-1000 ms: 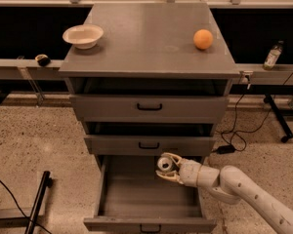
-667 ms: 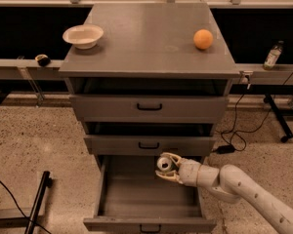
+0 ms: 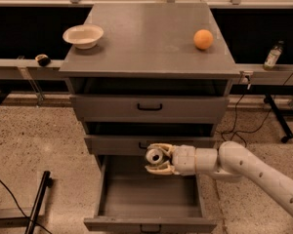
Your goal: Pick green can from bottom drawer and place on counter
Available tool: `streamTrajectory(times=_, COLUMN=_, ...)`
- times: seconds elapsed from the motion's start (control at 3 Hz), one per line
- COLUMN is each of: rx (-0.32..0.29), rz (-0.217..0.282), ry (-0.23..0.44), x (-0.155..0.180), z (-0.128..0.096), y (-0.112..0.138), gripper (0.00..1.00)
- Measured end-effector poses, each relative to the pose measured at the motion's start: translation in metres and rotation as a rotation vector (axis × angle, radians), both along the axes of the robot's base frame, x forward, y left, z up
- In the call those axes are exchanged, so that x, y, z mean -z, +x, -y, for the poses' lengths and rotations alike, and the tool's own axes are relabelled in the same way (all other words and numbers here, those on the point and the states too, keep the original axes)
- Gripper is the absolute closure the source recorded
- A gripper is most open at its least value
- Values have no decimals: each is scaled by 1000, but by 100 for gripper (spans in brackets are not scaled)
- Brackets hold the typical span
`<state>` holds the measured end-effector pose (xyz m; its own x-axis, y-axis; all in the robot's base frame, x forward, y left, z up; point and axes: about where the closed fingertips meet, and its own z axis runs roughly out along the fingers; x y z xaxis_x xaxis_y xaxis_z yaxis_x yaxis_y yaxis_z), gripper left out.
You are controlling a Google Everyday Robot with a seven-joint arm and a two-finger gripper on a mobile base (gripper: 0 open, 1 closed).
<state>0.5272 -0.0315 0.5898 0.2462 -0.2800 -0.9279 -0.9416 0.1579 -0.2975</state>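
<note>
Arm outstretched, hand (image 3: 151, 159) low, clasping green can (image 3: 155, 155)

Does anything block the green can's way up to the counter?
The end effector grips the green can before the middle drawer; the top drawer and counter edge jut above. Bowl and orange sit at the counter's sides.

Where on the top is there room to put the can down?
The counter has a big bare middle between the bowl and the orange, plus the whole front strip. Only the left side by the bowl and the right side by the orange are taken. The hand, holding the can, is over the open bottom drawer.
</note>
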Motion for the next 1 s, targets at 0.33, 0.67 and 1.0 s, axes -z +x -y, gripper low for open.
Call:
streamTrajectory(times=0.33, rx=-116, rz=-5, ry=-33, x=-75, z=-14, y=-18, gripper=100)
streamTrajectory(times=0.67, rx=-71, rz=-55, ry=-43, x=-134, z=9, y=-5, gripper=100)
streamTrajectory(times=1.0, rx=63, rz=-8, ry=-126, x=-161, z=40, y=1, gripper=100)
